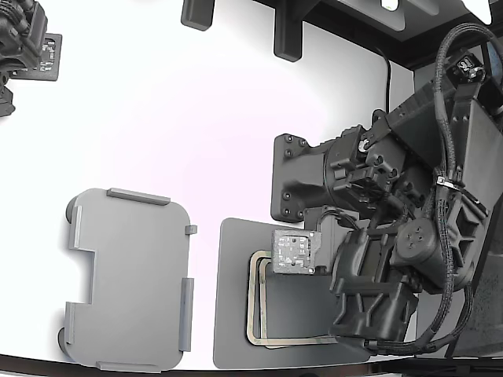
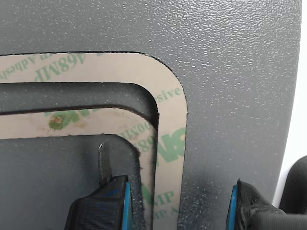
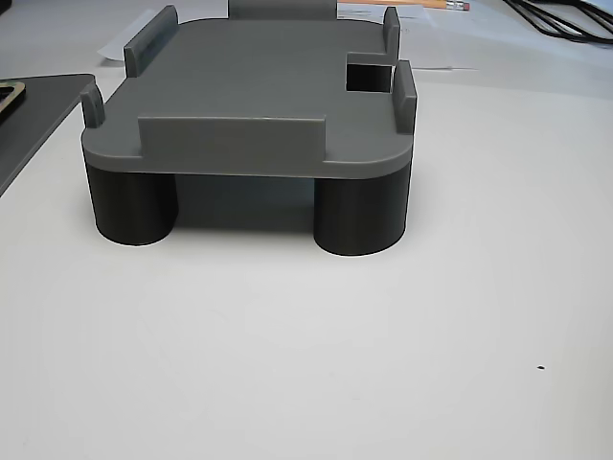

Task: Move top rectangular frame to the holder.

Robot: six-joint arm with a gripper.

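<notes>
The top rectangular frame point(image 2: 171, 120) is thin and tan with green print. It lies flat on the dark grey mat point(image 2: 230, 72), with a second, similar tan frame point(image 2: 72, 123) partly beneath it. My gripper point(image 2: 180, 203) is open and low over the mat. One finger point(image 2: 103, 203) is inside the frame and the other point(image 2: 252, 206) outside, so the jaws straddle one long side near a corner. In the exterior view the frame point(image 1: 252, 302) shows partly under the arm point(image 1: 377, 259). The light grey holder point(image 1: 126, 279) stands empty to the exterior view's left, and it also shows in the other view point(image 3: 259, 105).
The mat point(image 1: 232, 314) lies beside the holder, near the table's front edge. The holder has raised edge tabs point(image 3: 230, 129) and dark round feet point(image 3: 359, 216). A second dark arm point(image 1: 23, 43) sits at the exterior view's far left. Dark fixtures point(image 1: 287, 31) stand at the back.
</notes>
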